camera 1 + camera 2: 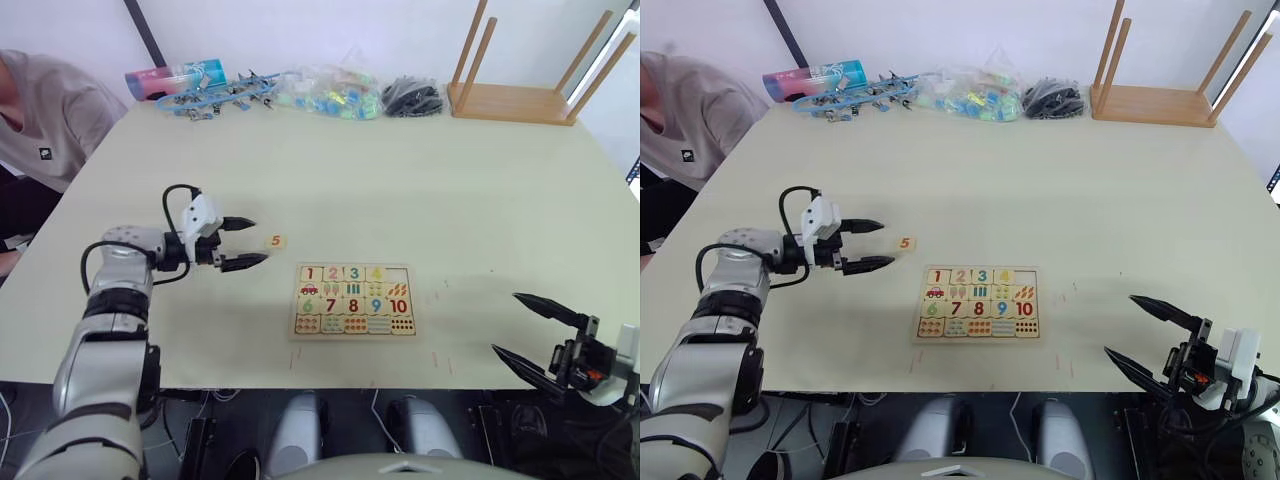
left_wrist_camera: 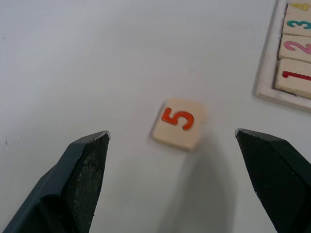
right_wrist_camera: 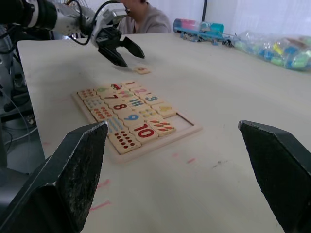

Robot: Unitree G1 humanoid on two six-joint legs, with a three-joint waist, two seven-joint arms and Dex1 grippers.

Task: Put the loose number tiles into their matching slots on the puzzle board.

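Pale table (image 1: 420, 190): left gripper (image 1: 243, 243) fingers open beside the 5 tile (image 1: 276, 241) left of centre, right gripper (image 1: 527, 335) open and idle; straddle squarely, then pinch.

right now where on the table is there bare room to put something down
The widest bare patch is the table middle, between the puzzle board and the clutter along the far edge. Also bare: right of the board up to the right gripper. Tight: between the left gripper, the 5 tile and the board.
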